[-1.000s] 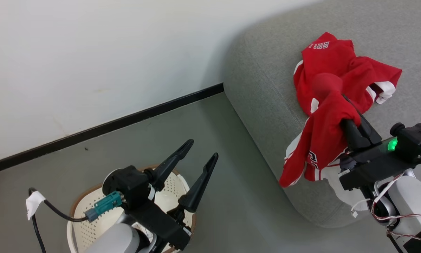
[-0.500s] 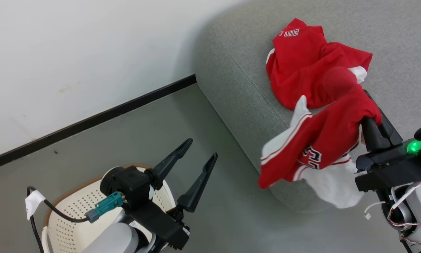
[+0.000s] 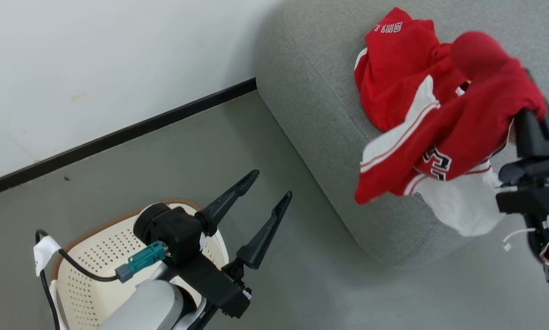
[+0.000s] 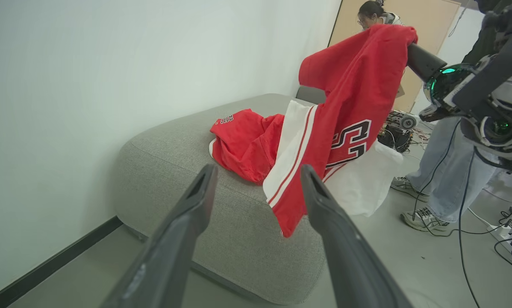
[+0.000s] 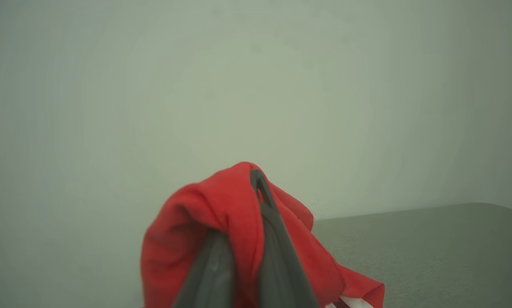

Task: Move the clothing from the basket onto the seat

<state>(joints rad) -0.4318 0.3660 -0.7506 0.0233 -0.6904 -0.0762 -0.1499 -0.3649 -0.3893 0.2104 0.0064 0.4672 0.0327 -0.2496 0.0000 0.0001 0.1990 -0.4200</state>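
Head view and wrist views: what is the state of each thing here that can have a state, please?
Left hand: open, empty.
Right hand: shut on the hanging garment.
Hanging garment: in the air, dangling at the sofa's edge.
Lying garment: crumpled on the sofa.
Basket: upright on the floor; visible part empty.
Sofa: carries the lying garment.

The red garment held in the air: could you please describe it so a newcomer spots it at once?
Find the large grey fabric sofa seat. Over its rounded edge, a red soft-fabric garment with a white striped panel hangs from the shut right pincer. Unlike the crumpled red garment lying on the seat, it dangles and shows large numerals.
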